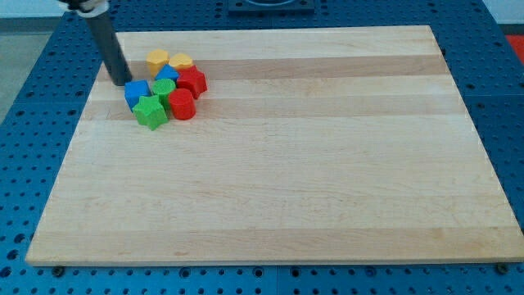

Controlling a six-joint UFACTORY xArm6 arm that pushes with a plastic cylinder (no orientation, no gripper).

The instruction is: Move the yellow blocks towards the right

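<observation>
My tip (123, 82), a bare rod with nothing to clench, sits left of both yellow plastic blocks (158, 59) (181, 61), so I'd swing behind them and shove rightward, avoiding the blue block (136, 93).

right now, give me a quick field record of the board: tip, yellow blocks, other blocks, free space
tip: my tip sits at the cluster's left edge, just left of the blue block
yellow blocks: orange-yellow hexagon-like block and yellow heart-shaped block, side by side at the cluster's top
other blocks: second blue block, green star block, green block, two red blocks
board: light wooden board, all blocks in its upper-left part
path to the view's right: no blocks there
</observation>
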